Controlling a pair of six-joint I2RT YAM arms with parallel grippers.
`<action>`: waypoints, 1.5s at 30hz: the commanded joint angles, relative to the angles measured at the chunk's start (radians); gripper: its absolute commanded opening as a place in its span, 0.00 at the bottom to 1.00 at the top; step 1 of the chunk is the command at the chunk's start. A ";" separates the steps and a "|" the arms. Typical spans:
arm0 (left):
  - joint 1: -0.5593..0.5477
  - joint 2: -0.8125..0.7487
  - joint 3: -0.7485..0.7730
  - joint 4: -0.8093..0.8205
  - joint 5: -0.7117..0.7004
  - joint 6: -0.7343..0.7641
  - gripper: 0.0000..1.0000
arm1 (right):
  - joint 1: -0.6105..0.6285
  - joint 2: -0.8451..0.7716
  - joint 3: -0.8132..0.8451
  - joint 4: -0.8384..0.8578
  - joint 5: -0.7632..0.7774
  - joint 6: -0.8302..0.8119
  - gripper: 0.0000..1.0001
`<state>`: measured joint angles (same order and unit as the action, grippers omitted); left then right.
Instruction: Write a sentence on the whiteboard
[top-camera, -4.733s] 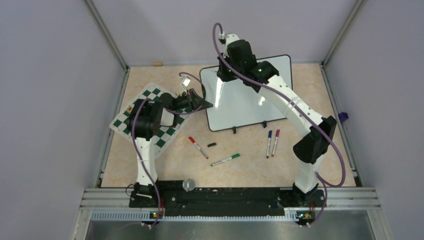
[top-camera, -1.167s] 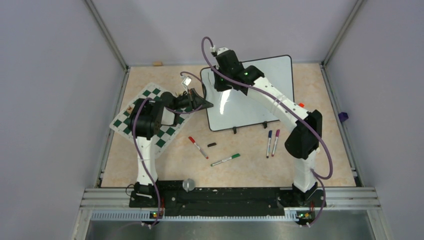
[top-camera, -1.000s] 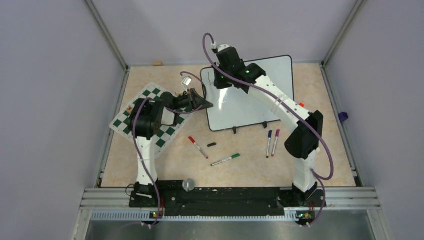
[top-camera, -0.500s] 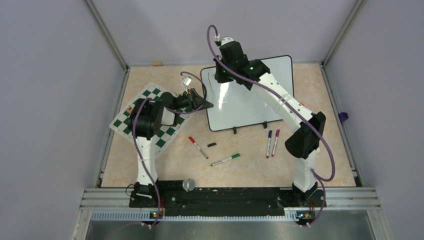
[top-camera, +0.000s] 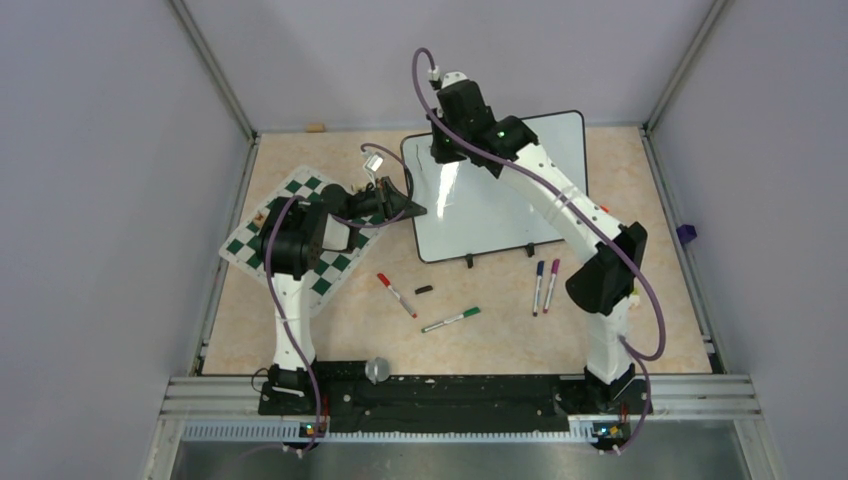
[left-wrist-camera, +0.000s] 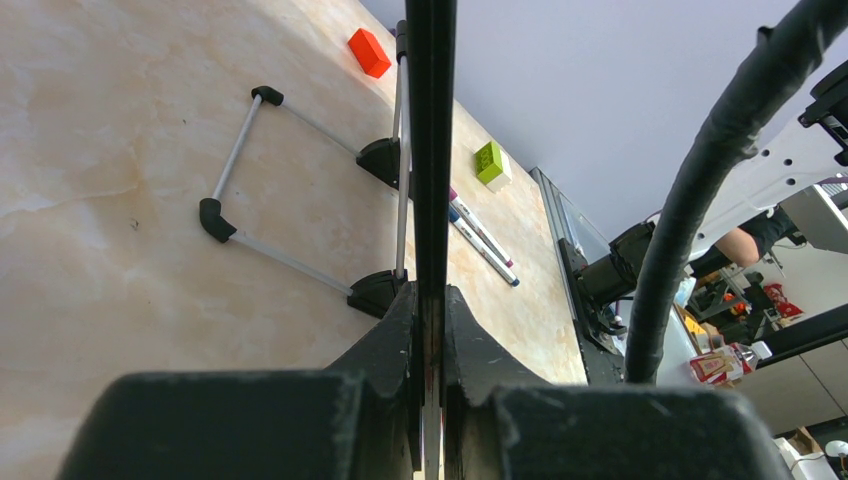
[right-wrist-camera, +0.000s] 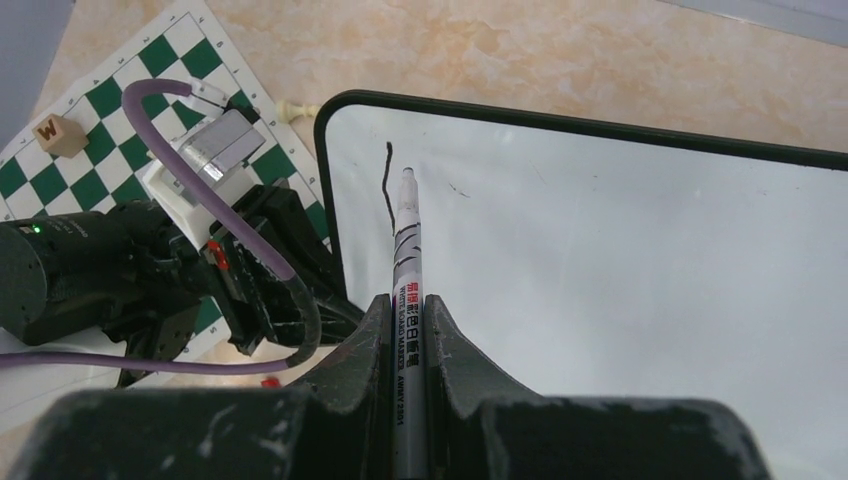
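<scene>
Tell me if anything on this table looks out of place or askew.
Nothing looks spilled or broken. A black cap lies loose near the red marker, and the chess mat sits at a slant to the edges of the table.

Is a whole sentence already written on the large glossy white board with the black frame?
No, the whiteboard carries one short black stroke near its corner, no words.

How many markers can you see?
5. Red marker and green marker lie before the whiteboard; blue marker and purple marker lie side by side further right; the last marker is in the right pincer. More may be hidden.
</scene>
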<state>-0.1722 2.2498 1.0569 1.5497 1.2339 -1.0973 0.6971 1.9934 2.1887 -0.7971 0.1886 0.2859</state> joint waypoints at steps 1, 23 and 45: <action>-0.021 -0.019 0.012 0.070 0.078 -0.019 0.00 | -0.008 0.023 0.061 0.018 0.024 -0.019 0.00; -0.021 -0.010 0.025 0.069 0.071 -0.018 0.00 | -0.010 0.047 0.022 -0.005 0.033 -0.033 0.00; -0.021 -0.009 0.030 0.070 0.063 -0.016 0.00 | -0.010 0.020 -0.033 -0.005 -0.014 -0.033 0.00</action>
<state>-0.1715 2.2498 1.0641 1.5249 1.2228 -1.1053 0.6975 2.0392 2.1670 -0.8028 0.1268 0.2646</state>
